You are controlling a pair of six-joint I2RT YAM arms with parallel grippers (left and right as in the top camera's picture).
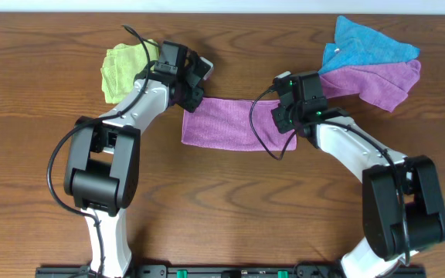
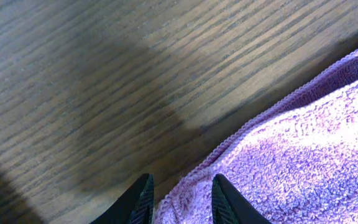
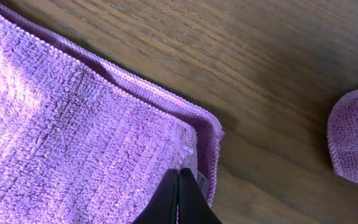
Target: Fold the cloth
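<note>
**Two grippers on one purple cloth, one at each end**

One purple cloth point(image 1: 234, 123) lies flat near the middle of the wooden table point(image 1: 222, 208), a long rectangle running left to right. The right wrist view shows two layers at its corner point(image 3: 92, 130), the top layer's edge sitting just inside the bottom one.

The left gripper point(image 1: 195, 94) is at the cloth's upper left corner. In the left wrist view, the left gripper point(image 2: 179, 186) has its two dark fingers point(image 2: 140, 202) a narrow gap apart at the bottom of the frame. The corner of the cloth point(image 2: 303, 143) sits in that gap, but the gripper is not clamped on it yet.

The right gripper point(image 1: 283, 120) is at the cloth's right end, over the upper right corner. In the right wrist view, the right gripper point(image 3: 178, 177) has its fingers pressed together with no gap. Their tips rest at the corner of the top layer. Whether any fabric is pinched between them cannot be told.

Three other cloths lie further off. A yellow cloth point(image 1: 123, 69) sits at the upper left, partly under the left arm. A blue cloth point(image 1: 365, 45) lies at the upper right, overlapping a crumpled purple cloth point(image 1: 381, 81) just below it.
</note>
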